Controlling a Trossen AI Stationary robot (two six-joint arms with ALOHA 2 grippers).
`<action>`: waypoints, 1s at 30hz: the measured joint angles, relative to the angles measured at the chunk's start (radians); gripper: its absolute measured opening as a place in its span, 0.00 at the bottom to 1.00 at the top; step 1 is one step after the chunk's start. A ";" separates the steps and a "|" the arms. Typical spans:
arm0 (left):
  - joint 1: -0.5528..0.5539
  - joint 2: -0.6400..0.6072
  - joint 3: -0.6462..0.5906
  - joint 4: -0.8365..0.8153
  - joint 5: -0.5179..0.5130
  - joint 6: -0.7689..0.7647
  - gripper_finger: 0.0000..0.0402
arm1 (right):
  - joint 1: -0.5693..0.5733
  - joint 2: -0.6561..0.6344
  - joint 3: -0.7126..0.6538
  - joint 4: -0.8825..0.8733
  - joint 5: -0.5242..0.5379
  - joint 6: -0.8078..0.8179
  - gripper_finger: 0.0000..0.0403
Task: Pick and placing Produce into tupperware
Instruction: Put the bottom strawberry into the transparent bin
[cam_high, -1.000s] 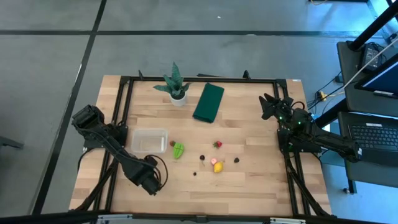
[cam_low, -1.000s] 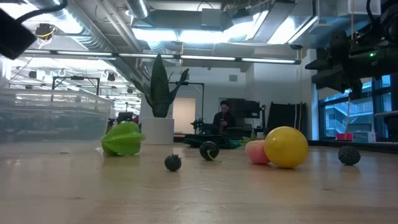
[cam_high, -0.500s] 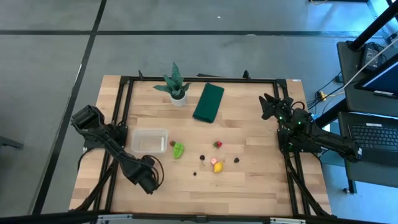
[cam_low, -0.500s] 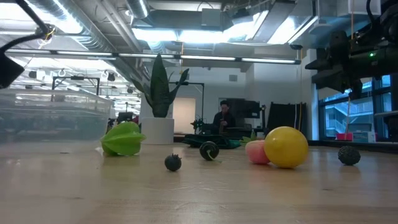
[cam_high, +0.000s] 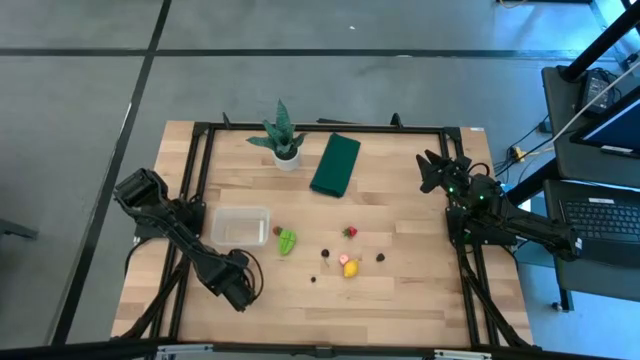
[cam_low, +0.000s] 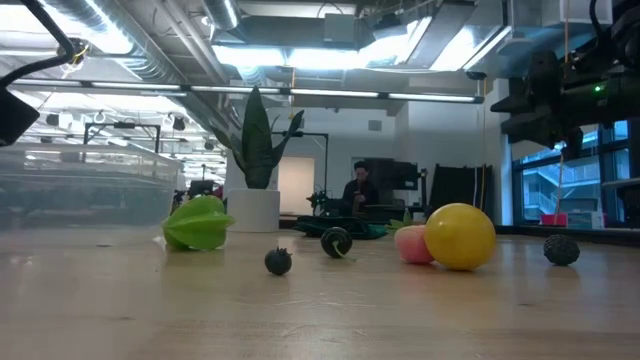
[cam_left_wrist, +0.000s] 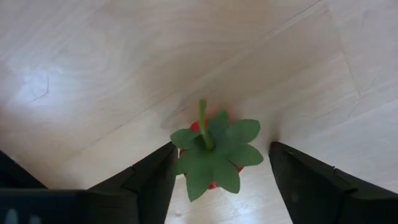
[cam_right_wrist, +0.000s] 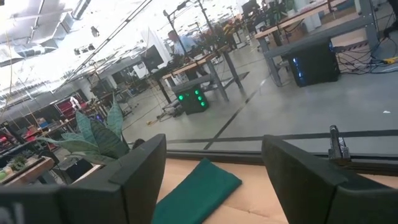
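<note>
Since a second ago the left claw (cam_high: 238, 290) has shifted slightly along the bench's (cam_high: 400, 300) near-left part; everything else lies as before. Its fingers stand apart, straddling a red strawberry (cam_left_wrist: 211, 155) with a green leafy cap, not clearly touching it. The right claw (cam_high: 432, 172) waits above the far-right edge, fingers apart, holding nothing. The clear tupperware (cam_high: 240, 227) sits left of centre, with the green starfruit (cam_high: 287, 241) just beside it and the yellow piece (cam_high: 351, 268) farther right. No writing is legible.
</note>
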 joint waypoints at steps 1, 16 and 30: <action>0.003 0.000 0.000 0.000 0.000 0.007 0.58 | 0.000 0.000 0.000 0.000 0.000 -0.003 0.66; 0.017 0.002 -0.001 -0.008 -0.011 0.028 0.34 | 0.000 0.000 0.000 0.000 0.000 -0.012 0.66; 0.018 0.002 -0.002 -0.011 -0.012 0.028 0.33 | 0.000 0.000 0.000 0.000 0.000 -0.029 0.66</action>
